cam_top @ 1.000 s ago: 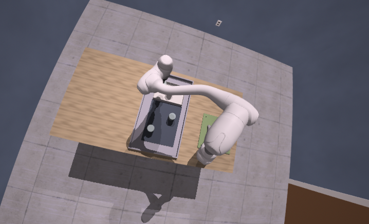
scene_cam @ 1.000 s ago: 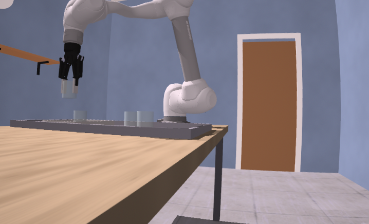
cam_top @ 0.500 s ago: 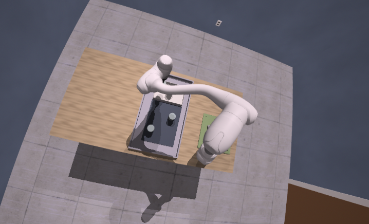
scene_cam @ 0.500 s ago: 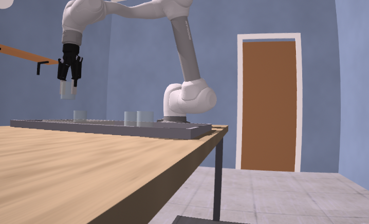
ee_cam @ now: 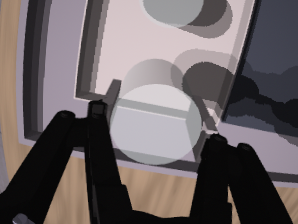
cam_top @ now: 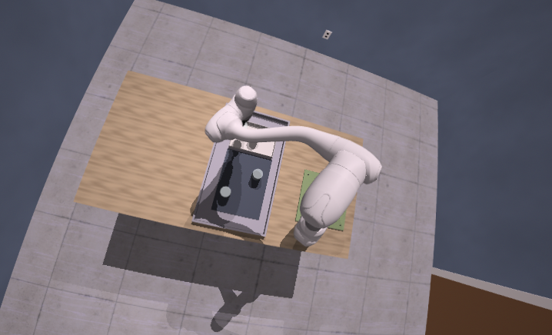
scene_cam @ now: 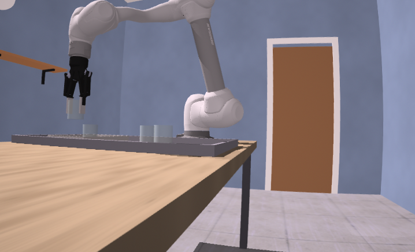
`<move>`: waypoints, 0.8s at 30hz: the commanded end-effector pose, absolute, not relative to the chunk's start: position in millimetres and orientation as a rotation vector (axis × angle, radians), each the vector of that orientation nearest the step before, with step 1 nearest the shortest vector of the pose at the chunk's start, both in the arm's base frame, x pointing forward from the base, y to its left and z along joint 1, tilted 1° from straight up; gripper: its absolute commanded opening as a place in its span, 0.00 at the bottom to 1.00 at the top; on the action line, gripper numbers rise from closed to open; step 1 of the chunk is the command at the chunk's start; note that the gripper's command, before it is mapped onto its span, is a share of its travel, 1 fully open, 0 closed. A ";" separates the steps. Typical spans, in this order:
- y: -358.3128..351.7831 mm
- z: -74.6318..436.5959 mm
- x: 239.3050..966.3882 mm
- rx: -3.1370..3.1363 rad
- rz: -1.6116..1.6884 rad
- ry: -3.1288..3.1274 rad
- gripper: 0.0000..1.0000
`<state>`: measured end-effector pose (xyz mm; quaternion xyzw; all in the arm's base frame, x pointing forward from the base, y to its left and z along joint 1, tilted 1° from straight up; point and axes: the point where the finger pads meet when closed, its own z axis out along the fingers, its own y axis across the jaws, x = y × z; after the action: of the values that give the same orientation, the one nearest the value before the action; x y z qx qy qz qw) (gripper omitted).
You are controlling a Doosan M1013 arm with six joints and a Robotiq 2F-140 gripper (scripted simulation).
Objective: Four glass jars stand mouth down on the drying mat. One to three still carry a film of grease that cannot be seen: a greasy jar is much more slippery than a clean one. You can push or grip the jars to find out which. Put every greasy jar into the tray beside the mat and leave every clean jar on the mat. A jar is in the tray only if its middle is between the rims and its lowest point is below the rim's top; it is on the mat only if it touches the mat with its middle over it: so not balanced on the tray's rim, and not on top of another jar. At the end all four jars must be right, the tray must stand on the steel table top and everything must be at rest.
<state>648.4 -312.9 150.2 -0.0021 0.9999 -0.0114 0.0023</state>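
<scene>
My gripper (scene_cam: 75, 104) (ee_cam: 154, 101) is shut on a clear glass jar (scene_cam: 75, 113) (ee_cam: 154, 137) and holds it mouth down, well above the pale tray (cam_top: 266, 148) (ee_cam: 129, 36). In the wrist view the held jar hangs over the tray's near rim. One jar (scene_cam: 89, 129) stands in the tray. Two jars (cam_top: 257, 174) (cam_top: 225, 191) (scene_cam: 146, 133) (scene_cam: 163, 133) stand on the dark drying mat (cam_top: 244, 199) (ee_cam: 280, 23). In the overhead view the arm hides the gripper.
The tray and the mat lie on the grey steel table top (cam_top: 274, 166) (scene_cam: 140, 147), which rests on a wooden table (cam_top: 144, 137) (scene_cam: 77, 187). The arm's base (cam_top: 332, 191) (scene_cam: 212, 112) stands beside the steel top. A wall shelf (scene_cam: 21, 59) is behind the gripper.
</scene>
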 end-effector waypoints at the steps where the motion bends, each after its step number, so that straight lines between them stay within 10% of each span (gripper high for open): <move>1: -312.4 132.9 645.7 -0.013 -0.025 3.141 0.00; 24: -313.2 80.5 645.7 -0.013 -0.025 3.141 0.00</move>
<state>648.9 -313.7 93.2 -0.0024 0.9999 -0.0109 0.0023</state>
